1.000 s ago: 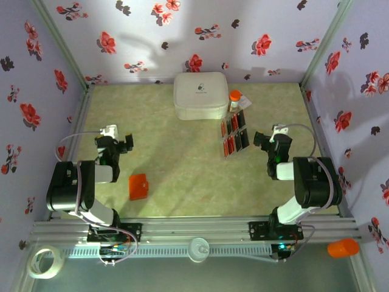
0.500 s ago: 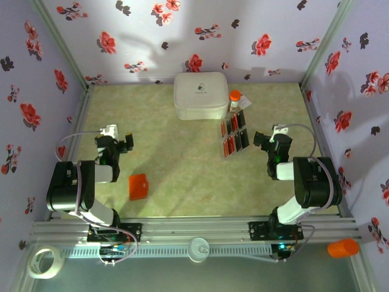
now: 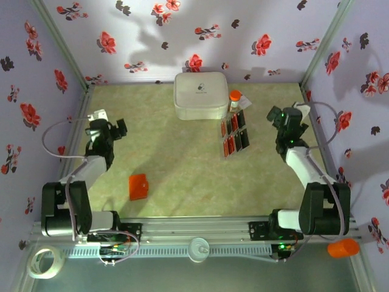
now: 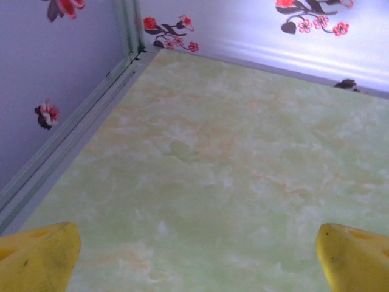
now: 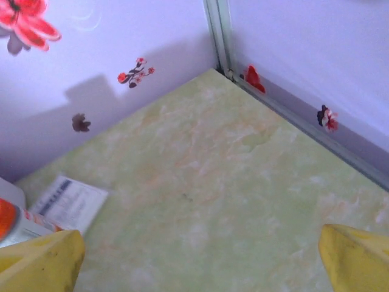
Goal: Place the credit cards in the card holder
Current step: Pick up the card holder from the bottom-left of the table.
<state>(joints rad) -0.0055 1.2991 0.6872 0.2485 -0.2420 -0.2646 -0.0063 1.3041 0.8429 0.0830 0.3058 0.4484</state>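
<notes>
Yellow fingertips (image 4: 36, 258) of the left jaws stand spread wide with nothing between them, over bare green surface (image 4: 231, 158) by the left wall. The right jaws, fingertips (image 5: 358, 258) likewise parted and empty, hang near the far right corner. The red and black cards (image 3: 236, 135) lie in rows just left of the right jaws, near a white case (image 3: 200, 95). The orange card holder (image 3: 138, 186) lies well apart, apparently folded shut. No card is loaded, so every step is left to do.

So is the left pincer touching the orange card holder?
Apart. The top external view shows the open left pincer near the left wall, with bare table between it and the card holder.
</notes>
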